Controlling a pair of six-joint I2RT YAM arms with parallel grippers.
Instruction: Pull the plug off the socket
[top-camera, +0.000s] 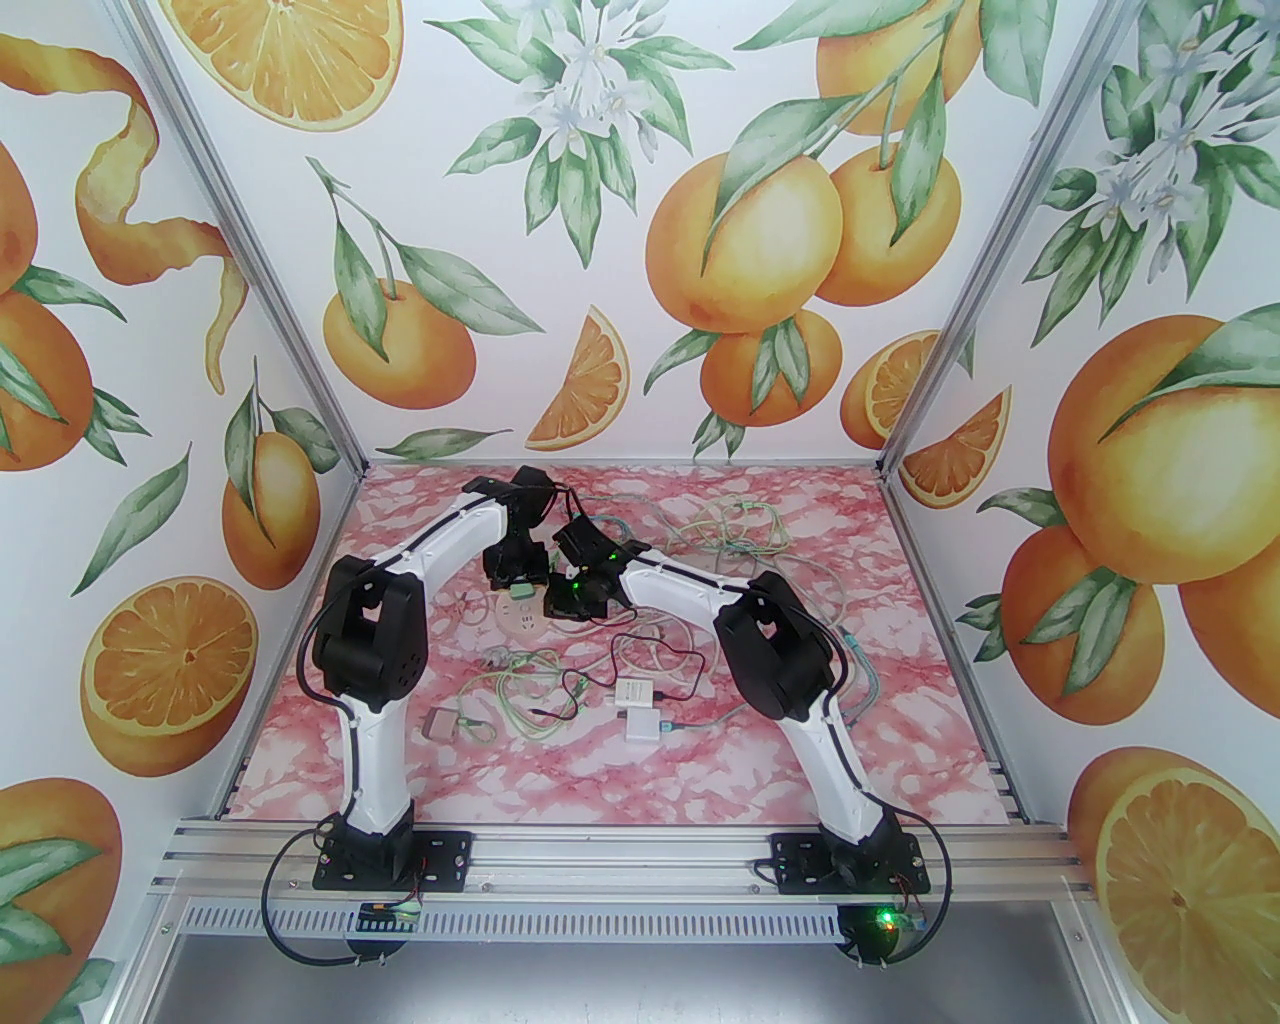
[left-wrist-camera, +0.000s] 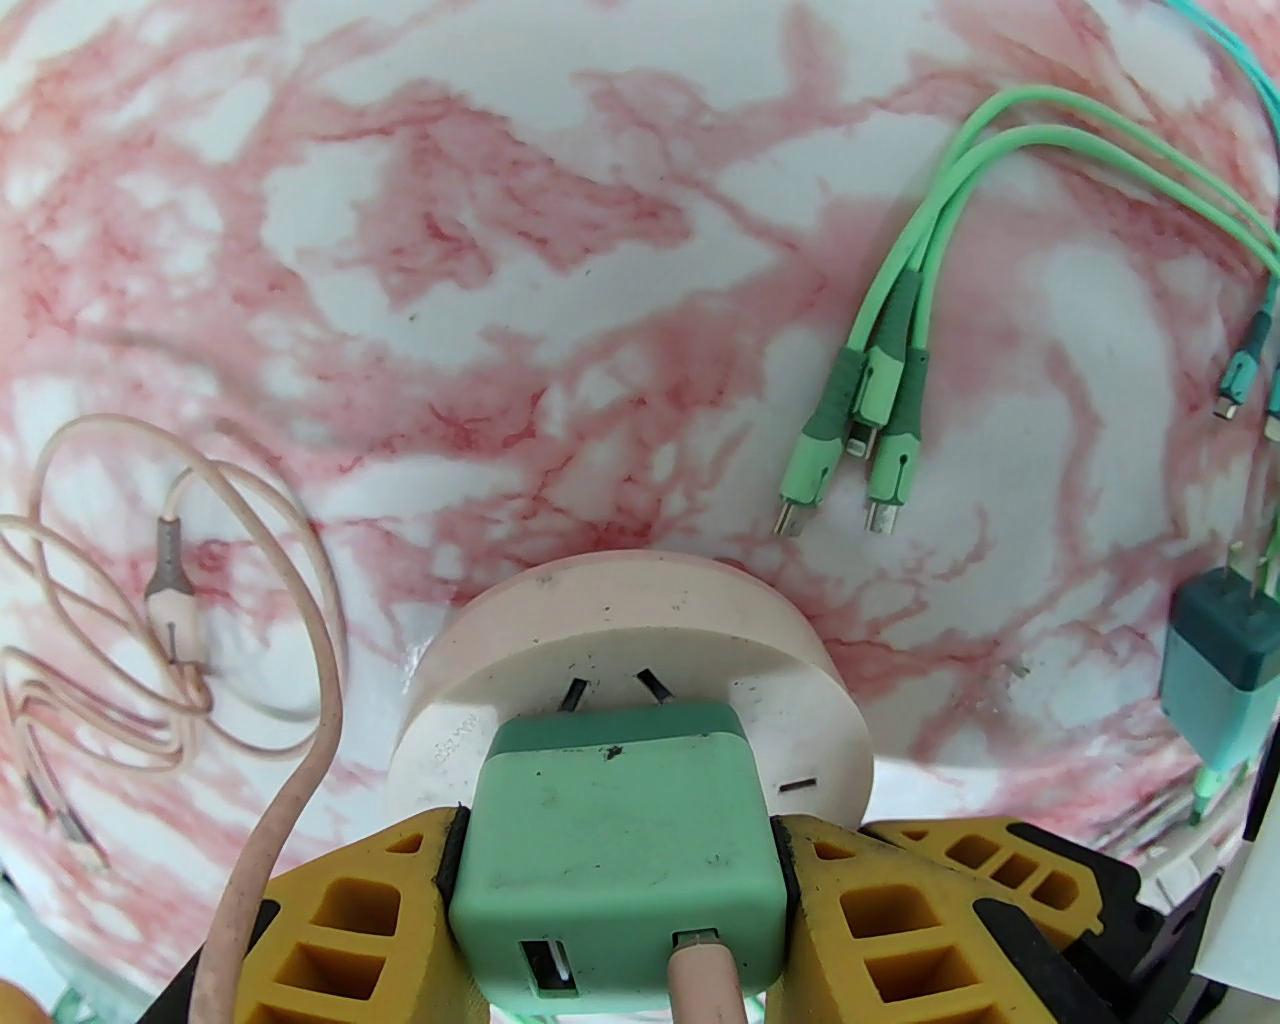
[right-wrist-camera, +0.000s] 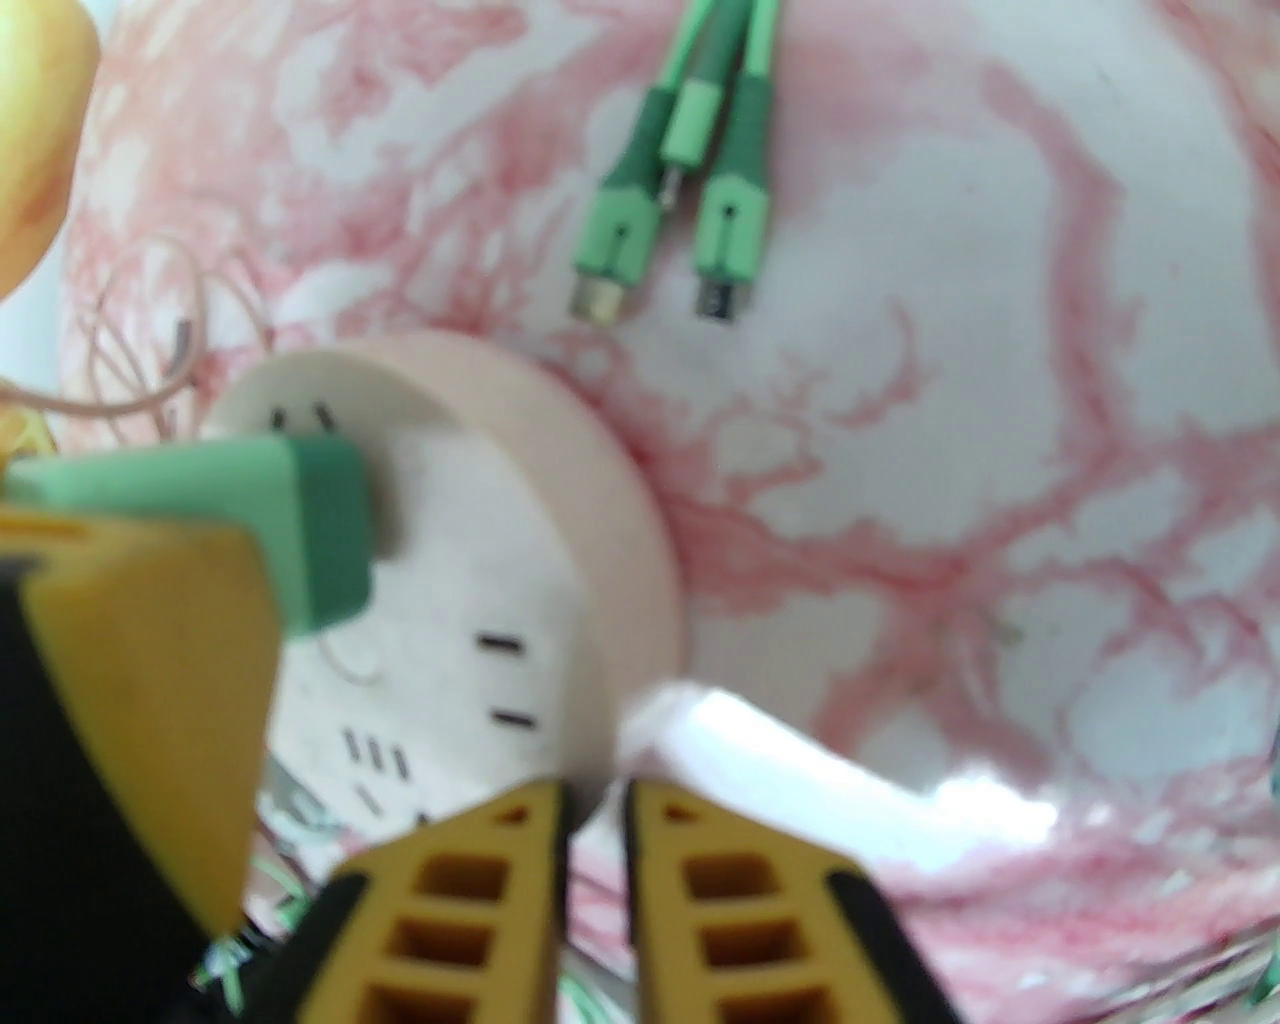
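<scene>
1. The left gripper (left-wrist-camera: 618, 850) is clamped onto the green USB charger plug (left-wrist-camera: 610, 800), with one yellow finger squeezing each side.
2. The plug sits on the face of the round white-pink socket (left-wrist-camera: 640, 650). Its darker green base is right up against that face and no prongs show, so it looks fully seated. The socket lies flat on the pink marble table (left-wrist-camera: 400, 250), roughly mid-table between the two wrists in the top view.
3. A pink cable (left-wrist-camera: 705, 985) is stuck into one of the plug's USB ports. The port next to it is open.
4. The right gripper (right-wrist-camera: 595, 810) is right at the socket's rim. Its jaws are almost pressed together, with just a sliver of gap and nothing between them that I can make out. That view's blurry, and I can't tell if it touches the socket.
5. Loose stuff: a green three-headed charging cable (left-wrist-camera: 860, 430) lies beyond the socket and apart from it, a teal charger (left-wrist-camera: 1215, 660) lies off to one side, and a coil of thin pink cord (left-wrist-camera: 170, 600) lies on the other.
</scene>
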